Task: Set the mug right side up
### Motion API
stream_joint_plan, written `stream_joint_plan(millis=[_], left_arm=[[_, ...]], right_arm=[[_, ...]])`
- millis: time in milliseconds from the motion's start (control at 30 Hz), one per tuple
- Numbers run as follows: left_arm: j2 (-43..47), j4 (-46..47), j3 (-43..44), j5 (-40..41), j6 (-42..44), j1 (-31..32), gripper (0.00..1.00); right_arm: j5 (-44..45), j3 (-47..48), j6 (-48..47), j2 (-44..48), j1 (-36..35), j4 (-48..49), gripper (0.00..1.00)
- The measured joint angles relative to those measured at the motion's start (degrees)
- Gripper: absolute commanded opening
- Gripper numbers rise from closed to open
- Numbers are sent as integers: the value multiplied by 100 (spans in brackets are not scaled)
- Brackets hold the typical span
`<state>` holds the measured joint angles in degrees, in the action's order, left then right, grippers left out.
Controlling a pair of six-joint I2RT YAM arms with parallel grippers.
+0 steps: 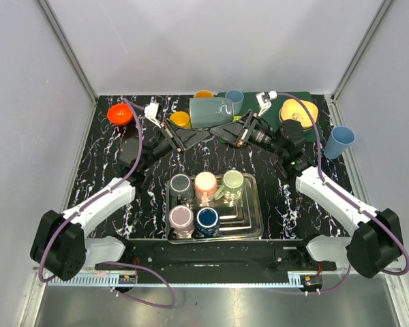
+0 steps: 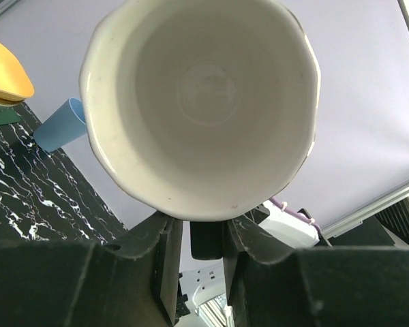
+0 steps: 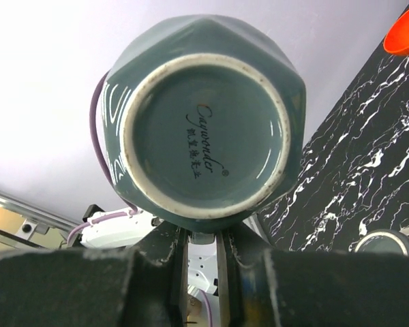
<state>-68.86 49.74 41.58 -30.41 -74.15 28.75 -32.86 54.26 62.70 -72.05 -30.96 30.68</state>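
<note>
Showing the grey-blue mug (image 1: 210, 112) turned on its side over the rear centre of the marbled tabletop (image 1: 281, 199), between the two arms, with its pale inside facing the left wrist camera and its printed base facing the right wrist camera. The left tool (image 2: 208, 238) is closing just beneath the mug's rim, and the right tool (image 3: 203, 242) is clenched on the mug beneath its base edge. A metal tray (image 1: 253, 225) holding five cups lies nearer the arm bases, well apart from the mug.

Five cups (image 1: 206, 182) stand in a steel tray (image 1: 245, 216); orange bowl (image 1: 120, 114) back-left, possibly empty.
</note>
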Motion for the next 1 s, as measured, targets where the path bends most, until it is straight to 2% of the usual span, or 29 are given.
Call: stream_joint_plan(millis=[100, 133, 167, 200, 333, 367, 400, 433, 500, 533, 633, 833, 933, 1000], left_arm=[[-98, 13, 98, -7, -28, 33, 29], [-111, 9, 118, -9, -31, 46, 26], [-131, 9, 140, -20, -35, 50, 19], [-153, 11, 166, -42, -50, 50, 0], [-227, 96, 229, -105, -138, 61, 0], [-234, 94, 236, -116, -136, 61, 0], [-227, 68, 236, -136, -92, 63, 0], [-205, -28, 240, -136, -13, 72, 0], [-79, -393, 245, -101, 236, 101, 0], [37, -662, 245, -85, 417, 111, 0], [474, -1462, 245, 48, 960, 131, 0], [1346, -2618, 271, 481, 1749, -173, 0], [1606, -3733, 612, 1154, 2435, -378, 0], [1565, -4833, 1147, 1989, 2999, -435, 0]], right_arm=[[48, 0, -116, 17, 11, -7, 0], [50, 0, -142, 22, 15, -9, 0], [52, 0, -186, 33, 22, -11, 0], [63, 0, -227, 42, 26, -15, 0], [85, -2, -380, 90, 50, -35, 0], [83, -2, -404, 109, 55, -74, 8], [85, -2, -437, 131, 55, -127, 24], [92, 7, -505, 162, 55, -238, 35], [98, 31, -649, 234, 52, -557, 52], [98, 39, -717, 271, 50, -750, 55], [96, 76, -1108, 411, -9, -1515, 62], [404, 535, -1812, 612, -61, -2903, 64], [872, 748, -2208, 787, -61, -3683, 63], [1266, 846, -2437, 940, -63, -4183, 62]])
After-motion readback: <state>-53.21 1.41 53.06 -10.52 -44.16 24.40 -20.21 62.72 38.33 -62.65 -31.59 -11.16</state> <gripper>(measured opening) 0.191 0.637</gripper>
